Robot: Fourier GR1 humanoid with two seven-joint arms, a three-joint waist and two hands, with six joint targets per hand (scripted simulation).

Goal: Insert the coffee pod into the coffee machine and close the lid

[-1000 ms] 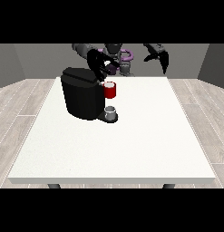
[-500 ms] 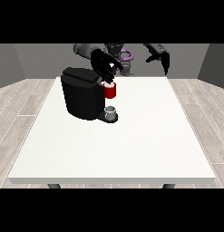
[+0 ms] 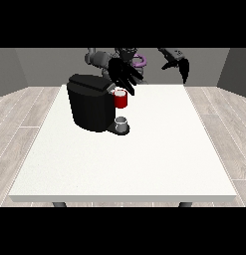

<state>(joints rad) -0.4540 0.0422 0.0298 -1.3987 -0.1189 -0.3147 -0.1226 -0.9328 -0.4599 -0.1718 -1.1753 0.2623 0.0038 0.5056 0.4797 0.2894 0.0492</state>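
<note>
From my remote station I watch the robot hand at the view's left [image 3: 125, 75] spread, holding nothing, above the black boxy coffee machine [image 3: 92, 103], at twelve o'clock from a red thing at the machine [image 3: 121, 99]. A grey thing [image 3: 122, 124] sits at the machine's base on the white surface [image 3: 144, 159], six o'clock of that hand; I cannot confirm it is the pod. I judge a careless descent could knock the machine askew. The robot hand at the view's right [image 3: 183, 68] hangs released, well apart.
</note>
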